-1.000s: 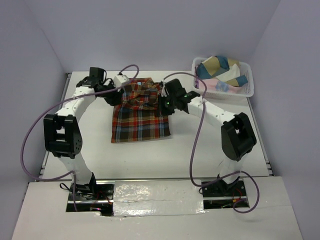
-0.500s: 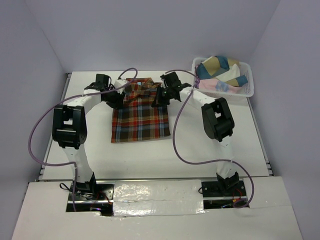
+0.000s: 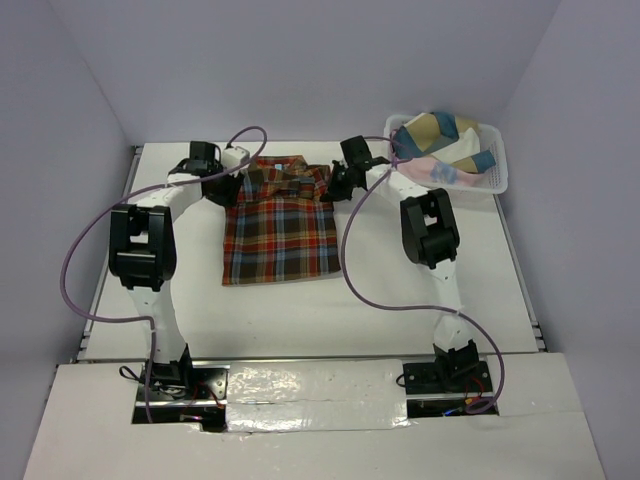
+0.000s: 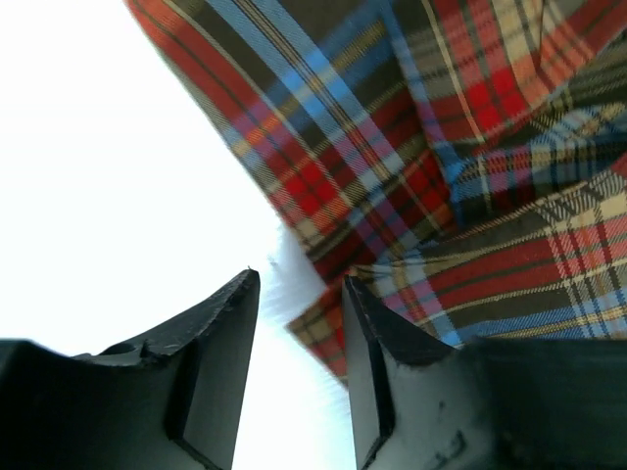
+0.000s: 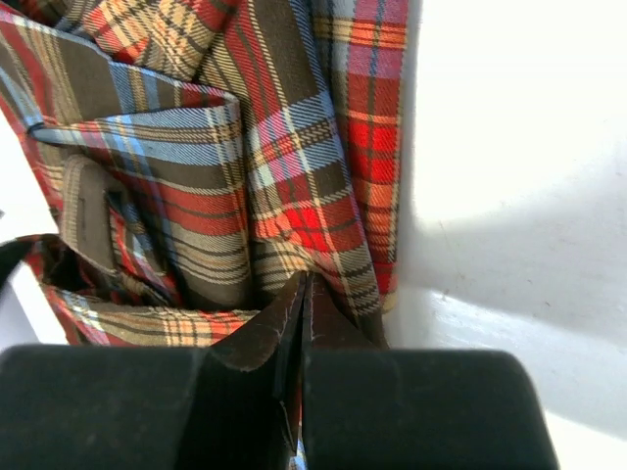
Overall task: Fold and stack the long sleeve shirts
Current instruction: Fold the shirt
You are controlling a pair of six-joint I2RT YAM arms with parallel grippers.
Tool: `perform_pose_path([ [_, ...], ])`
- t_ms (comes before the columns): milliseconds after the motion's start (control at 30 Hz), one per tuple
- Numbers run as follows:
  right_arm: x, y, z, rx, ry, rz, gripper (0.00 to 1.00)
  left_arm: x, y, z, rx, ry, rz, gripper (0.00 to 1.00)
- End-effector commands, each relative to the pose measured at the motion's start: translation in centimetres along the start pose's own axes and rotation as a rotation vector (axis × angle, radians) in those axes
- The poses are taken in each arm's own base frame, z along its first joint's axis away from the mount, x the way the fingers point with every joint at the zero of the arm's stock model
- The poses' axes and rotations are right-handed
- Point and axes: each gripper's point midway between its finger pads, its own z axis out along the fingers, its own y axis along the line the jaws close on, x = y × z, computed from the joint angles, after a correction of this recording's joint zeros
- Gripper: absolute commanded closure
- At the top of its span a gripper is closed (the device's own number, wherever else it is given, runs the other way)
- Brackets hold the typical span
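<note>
Left claw (image 4: 299, 284): jaws part-way open with a narrow gap. A corner of the plaid shirt (image 4: 460, 166) shows just past the tips, and nothing is gripped. Beyond the fingers (image 4: 220, 323) the white counter (image 4: 108, 176) lies to one side and creased plaid to the other.

Right claw (image 5: 304, 292): jaws pressed together, tips buried in a fold at the shirt's edge. It appears to pinch the cloth there. The collar and a folded-over layer lie just beyond, with bare counter alongside.

Overhead, near to far:
- Both arm bases sit at the near edge, with open counter (image 3: 400, 290) ahead of them.
- The plaid shirt (image 3: 282, 235) lies flat at mid-counter as a rough rectangle. The straight hem is nearest and the collar end is farthest.
- The left claw (image 3: 224, 187) sits at the shirt's far-left corner.
- The right claw (image 3: 338, 186) sits at the shirt's far-right corner. Both arms reach well forward.
- In the far-right corner, well apart from the shirt, a white lattice basket (image 3: 497, 185) holds folded cloths (image 3: 440, 135) in tan, teal and pink.
</note>
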Motion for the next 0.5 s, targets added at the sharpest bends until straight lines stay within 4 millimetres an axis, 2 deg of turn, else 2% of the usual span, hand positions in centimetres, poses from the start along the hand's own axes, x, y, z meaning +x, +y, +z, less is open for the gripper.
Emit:
perform_pose_path([
  [0,-1.7,1.5,-2.5,0.019,-0.058,-0.057,1.00,-5.0,2.8,-2.6,-0.090,-0.098,0.019,0.47],
  [67,-2.4,1.8,-4.9,0.044,-0.100,-0.108,0.97,-7.1,3.5,-4.4,-0.110,-0.132,0.089,0.47],
  [100,-2.6,1.8,-5.9,0.057,-0.115,-0.126,0.93,-8.4,3.5,-6.1,-0.114,-0.168,0.127,0.46],
  [133,-2.8,1.7,-8.0,0.083,-0.144,-0.159,0.79,-8.9,2.7,-7.0,-0.077,-0.191,0.172,0.46],
  [167,-2.5,1.8,-9.1,0.087,-0.153,-0.178,0.71,-8.8,2.0,-7.6,-0.045,-0.198,0.274,0.46],
  [200,-1.6,1.7,-11.0,0.083,-0.163,-0.196,0.55,-9.0,0.4,-9.6,0.003,-0.219,0.345,0.46],
  [233,-0.6,1.7,-11.7,0.069,-0.147,-0.226,0.49,-7.6,-1.8,-9.7,0.107,-0.220,0.504,0.47],
  [267,0.3,1.4,-12.2,0.060,-0.127,-0.231,0.46,-7.0,-3.4,-11.4,0.157,-0.227,0.607,0.47],
  [300,2.8,0.4,-12.9,0.064,-0.074,-0.232,0.42,-3.5,-6.3,-11.9,0.282,-0.147,0.677,0.47],
  [333,4.5,0.1,-13.1,0.048,-0.026,-0.232,0.33,-0.5,-8.2,-12.7,0.365,-0.141,0.870,0.46],
  [367,6.0,-0.5,-13.3,0.050,0.010,-0.227,0.32,1.6,-9.3,-13.1,0.418,-0.124,0.952,0.45],
  [400,8.6,-1.7,-13.6,0.062,0.068,-0.216,0.31,3.9,-10.6,-13.7,0.474,-0.104,1.017,0.43],
  [433,10.2,-1.9,-13.8,0.045,0.104,-0.209,0.30,7.5,-11.8,-13.3,0.539,-0.084,1.114,0.40],
  [467,12.1,-2.8,-14.1,0.044,0.134,-0.190,0.29,7.8,-12.3,-14.3,0.518,-0.106,1.187,0.38],
])
